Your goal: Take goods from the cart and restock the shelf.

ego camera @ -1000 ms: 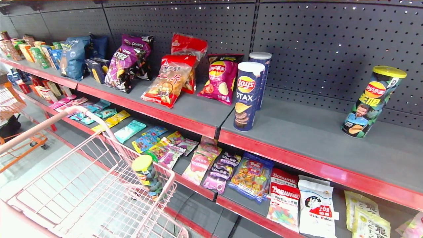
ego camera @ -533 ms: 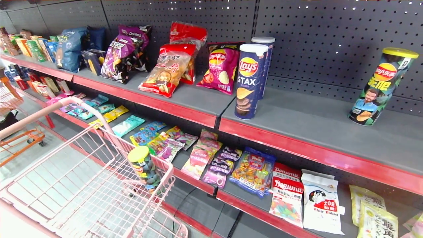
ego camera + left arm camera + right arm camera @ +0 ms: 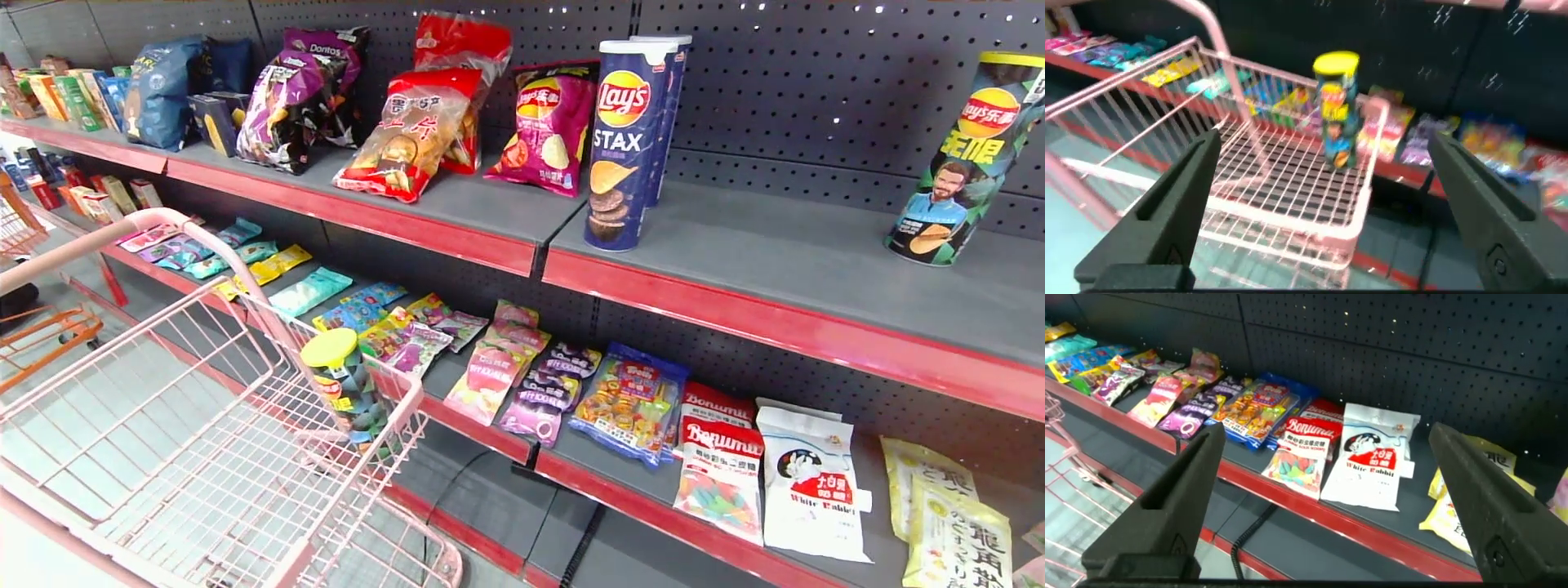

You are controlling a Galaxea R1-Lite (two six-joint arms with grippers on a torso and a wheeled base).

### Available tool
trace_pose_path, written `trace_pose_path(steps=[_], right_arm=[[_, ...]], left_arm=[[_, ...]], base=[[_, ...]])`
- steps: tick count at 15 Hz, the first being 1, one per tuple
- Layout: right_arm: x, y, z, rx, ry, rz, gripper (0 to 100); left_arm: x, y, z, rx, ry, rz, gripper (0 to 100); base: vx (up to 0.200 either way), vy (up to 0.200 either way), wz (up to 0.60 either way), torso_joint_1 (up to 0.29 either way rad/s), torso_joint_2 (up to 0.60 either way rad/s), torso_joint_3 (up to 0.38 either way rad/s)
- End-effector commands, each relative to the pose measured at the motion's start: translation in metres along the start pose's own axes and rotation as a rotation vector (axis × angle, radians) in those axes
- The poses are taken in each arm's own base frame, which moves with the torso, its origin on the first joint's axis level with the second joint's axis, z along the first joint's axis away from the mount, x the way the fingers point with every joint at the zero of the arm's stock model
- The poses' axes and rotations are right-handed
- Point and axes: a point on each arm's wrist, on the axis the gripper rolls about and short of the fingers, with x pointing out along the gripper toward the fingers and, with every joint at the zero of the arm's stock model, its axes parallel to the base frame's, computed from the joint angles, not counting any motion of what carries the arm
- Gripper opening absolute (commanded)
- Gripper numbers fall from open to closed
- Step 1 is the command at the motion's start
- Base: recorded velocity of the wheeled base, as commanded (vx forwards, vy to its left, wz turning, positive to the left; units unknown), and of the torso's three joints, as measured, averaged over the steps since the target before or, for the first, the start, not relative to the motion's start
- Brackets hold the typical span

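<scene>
A chip can [image 3: 343, 384] with a yellow lid stands upright in the far right corner of a pink wire cart [image 3: 82, 249]. The left gripper [image 3: 1323, 145] hangs before the can, spread wide and empty. The right gripper [image 3: 1324, 433], also spread and empty, faces candy bags [image 3: 1290, 433] on a grey, red-edged shelf [image 3: 775, 261] backed by dark pegboard [image 3: 816, 82].

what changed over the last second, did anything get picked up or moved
Only the head camera and the left gripper moved: the whole scene slid upward in the picture. Nothing was taken hold of or let go. The yellow-lidded can stands in the far corner of the pink cart as before, and the blue can and green can keep their places on the upper shelf.
</scene>
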Motion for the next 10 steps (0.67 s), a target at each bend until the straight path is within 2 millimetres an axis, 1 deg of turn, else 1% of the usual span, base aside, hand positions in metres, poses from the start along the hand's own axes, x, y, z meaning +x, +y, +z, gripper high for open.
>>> trace_pose_path(steps=[1, 2, 3, 4, 5, 6, 7, 9, 10], right_arm=[[0.0, 0.0, 0.0, -0.001, 0.002, 0.0, 100], [0.0, 0.0, 0.0, -0.001, 0.002, 0.0, 100], [0.0, 0.0, 0.0, -0.001, 0.002, -0.002, 100], [0.0, 0.0, 0.0, -0.001, 0.002, 0.0, 100], [0.0, 0.0, 0.0, -0.001, 0.002, -0.002, 100], [0.0, 0.0, 0.0, -0.001, 0.002, -0.002, 100], [0.0, 0.0, 0.0, -0.001, 0.002, -0.002, 100], [0.0, 0.0, 0.0, -0.001, 0.002, -0.002, 100], [0.0, 0.0, 0.0, -0.001, 0.002, -0.002, 100]], left_arm=[[0.046, -0.003, 0.109, -0.171, 0.067, -0.006, 100], [0.072, -0.003, 0.121, -0.167, 0.134, -0.004, 100], [0.106, -0.004, 0.117, -0.155, 0.211, -0.017, 100], [0.144, -0.004, 0.108, -0.156, 0.25, -0.014, 100], [0.165, -0.003, 0.101, -0.159, 0.26, -0.006, 100], [0.201, 0.001, 0.084, -0.154, 0.271, 0.011, 100], [0.229, 0.001, 0.056, -0.138, 0.321, -0.028, 100], [0.254, 0.002, 0.024, -0.131, 0.432, -0.114, 100], [0.261, 0.002, 0.017, -0.133, 0.443, -0.127, 100]], base=[[0.0, 0.0, 0.0, -0.022, 0.08, 0.051], [0.0, 0.0, 0.0, -0.017, 0.05, 0.036], [0.0, 0.0, 0.0, 0.0, 0.0, 0.0], [0.0, 0.0, 0.0, 0.0, 0.0, 0.0], [0.0, 0.0, 0.0, 0.0, 0.0, 0.0], [0.0, 0.0, 0.0, 0.0, 0.0, 0.0], [0.0, 0.0, 0.0, 0.0, 0.0, 0.0], [0.0, 0.0, 0.0, 0.0, 0.0, 0.0], [0.0, 0.0, 0.0, 0.0, 0.0, 0.0]])
